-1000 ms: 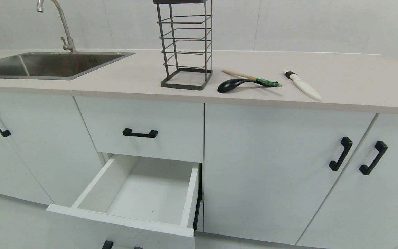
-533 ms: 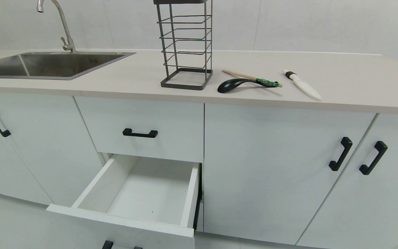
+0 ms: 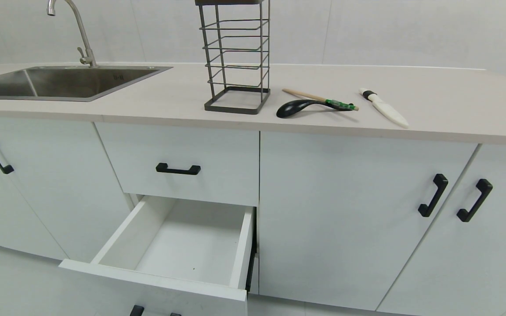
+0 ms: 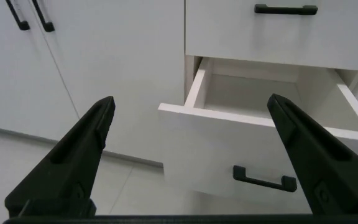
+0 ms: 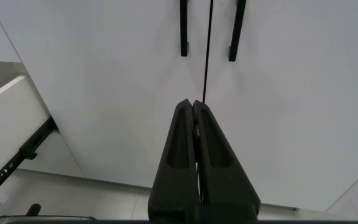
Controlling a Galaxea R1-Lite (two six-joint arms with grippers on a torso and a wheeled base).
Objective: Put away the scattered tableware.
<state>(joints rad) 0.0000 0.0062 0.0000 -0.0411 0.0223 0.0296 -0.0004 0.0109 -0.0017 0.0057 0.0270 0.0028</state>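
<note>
Open drawer [image 3: 156, 281], black spoon [image 3: 299, 107] on the surface [image 3: 147, 105].
Left end effector [image 4: 191, 102] spread wide, right end effector [image 5: 195, 104] closed: open it, grasp the handle from above.

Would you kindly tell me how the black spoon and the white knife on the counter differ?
The black spoon has a rounded bowl; the white knife is straight and tapered, with a black band. The spoon lies against a wooden stick; the knife lies alone, farther right. Both rest on the counter.
</note>
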